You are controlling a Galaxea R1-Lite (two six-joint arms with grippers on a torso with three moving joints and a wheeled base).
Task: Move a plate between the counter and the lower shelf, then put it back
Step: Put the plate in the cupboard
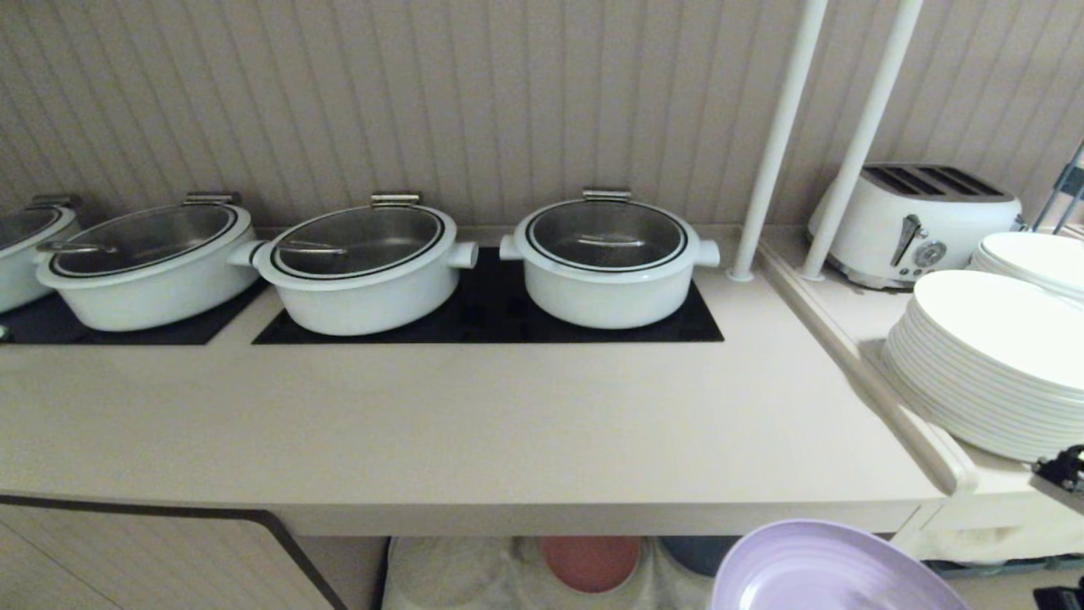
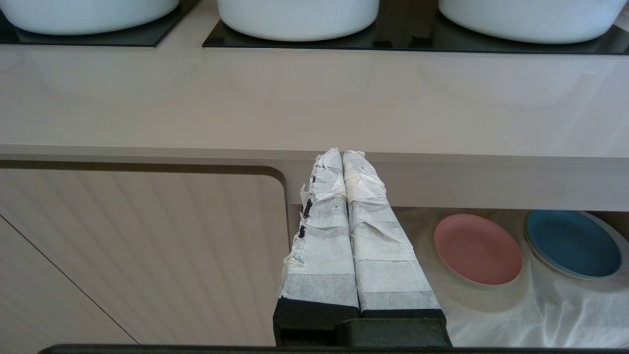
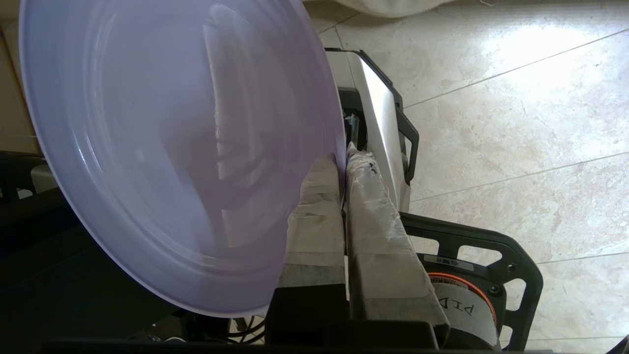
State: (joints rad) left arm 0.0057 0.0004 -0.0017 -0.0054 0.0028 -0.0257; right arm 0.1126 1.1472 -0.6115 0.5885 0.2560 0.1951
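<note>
lavender round plastic plate (image 3: 162,147) pinched by its rim in closed right gripper (image 3: 344,162), below beige counter (image 1: 474,424); placement pending, left gripper (image 2: 342,155) closed, idle.

Lavender plate (image 3: 167,147) tilted on edge, rim pinched between taped fingers (image 3: 314,221) of right claw (image 3: 342,160), pale tiled floor (image 3: 516,123) beneath

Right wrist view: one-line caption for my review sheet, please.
Right gripper pinching the rim of the lavender plate, held in the air above the tiled floor.
</note>
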